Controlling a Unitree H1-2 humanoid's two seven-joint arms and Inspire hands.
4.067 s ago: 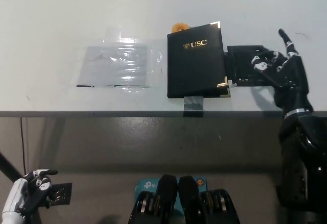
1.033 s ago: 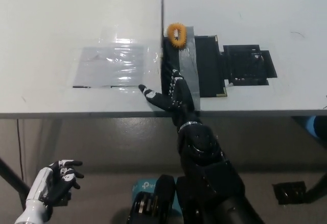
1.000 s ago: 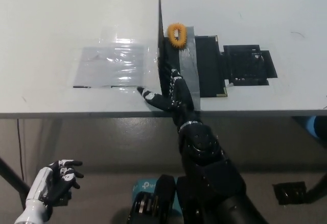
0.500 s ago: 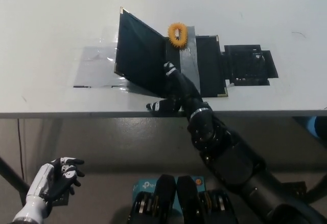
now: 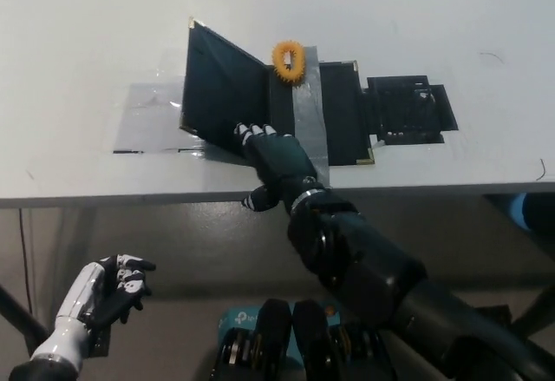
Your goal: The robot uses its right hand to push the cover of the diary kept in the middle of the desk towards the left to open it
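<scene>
The white left hand (image 5: 104, 292) is seen below the desk's (image 5: 87, 34) front edge at lower left, empty, its fingers loosely curled and apart. Near the middle of the front edge the diary (image 5: 260, 103) lies open — its cover (image 5: 221, 86) is raised and tilted leftward over a clear plastic sheet (image 5: 147, 116), an orange ring (image 5: 287, 60) at its top. The black right hand (image 5: 273, 164) is pressed flat against the cover's lower edge, fingers extended, nothing grasped — a black mat (image 5: 408, 110) lies just right.
</scene>
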